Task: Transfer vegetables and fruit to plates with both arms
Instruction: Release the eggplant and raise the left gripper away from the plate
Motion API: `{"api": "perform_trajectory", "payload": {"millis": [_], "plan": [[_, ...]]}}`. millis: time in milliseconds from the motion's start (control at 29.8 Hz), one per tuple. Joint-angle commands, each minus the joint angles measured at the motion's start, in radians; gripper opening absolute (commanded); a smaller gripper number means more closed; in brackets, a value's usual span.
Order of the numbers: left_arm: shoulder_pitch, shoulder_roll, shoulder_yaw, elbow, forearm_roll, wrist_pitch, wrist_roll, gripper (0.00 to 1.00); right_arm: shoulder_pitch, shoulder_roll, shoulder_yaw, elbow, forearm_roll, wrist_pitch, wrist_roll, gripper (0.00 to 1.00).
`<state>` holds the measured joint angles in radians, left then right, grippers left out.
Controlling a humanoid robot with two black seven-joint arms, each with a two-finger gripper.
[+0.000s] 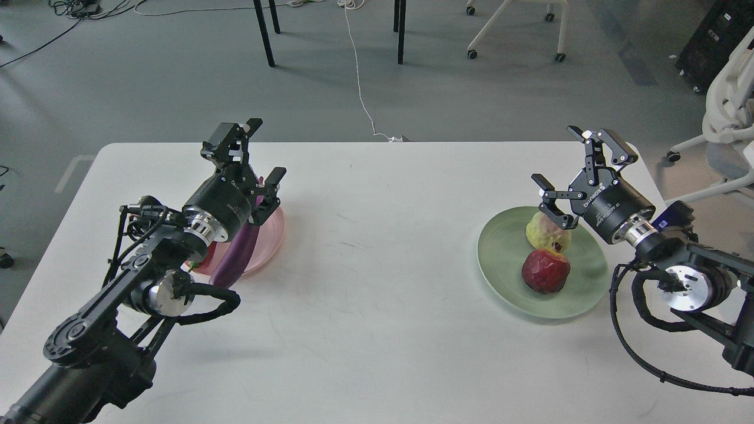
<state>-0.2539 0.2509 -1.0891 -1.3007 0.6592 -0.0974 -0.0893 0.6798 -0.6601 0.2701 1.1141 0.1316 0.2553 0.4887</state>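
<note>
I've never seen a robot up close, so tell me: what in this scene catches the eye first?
Two black arms reach in from both sides of a white table, each ending in an open tool: the left tool and the right tool. Under the left one, a purple eggplant lies on a pink plate. At right, a green plate holds a dark red pomegranate and a yellow-green fruit.

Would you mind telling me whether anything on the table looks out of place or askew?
Only slightly: the eggplant overhangs the near rim of the pink plate. The pomegranate and yellow-green fruit sit within the green plate. Nothing looks spilled or damaged.
</note>
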Motion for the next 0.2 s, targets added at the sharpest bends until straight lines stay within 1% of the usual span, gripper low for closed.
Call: {"api": "perform_trajectory", "payload": {"millis": [0,168], "plan": [[0.025,-0.01,-0.018,0.001,-0.003,-0.013,0.014,1.0,-0.009,0.002,0.011,0.001,-0.001,-0.015,0.0,0.99],[0.025,-0.013,-0.017,0.001,-0.001,-0.013,0.02,1.0,-0.008,0.001,0.04,0.003,-0.001,-0.013,0.0,0.99]]}}
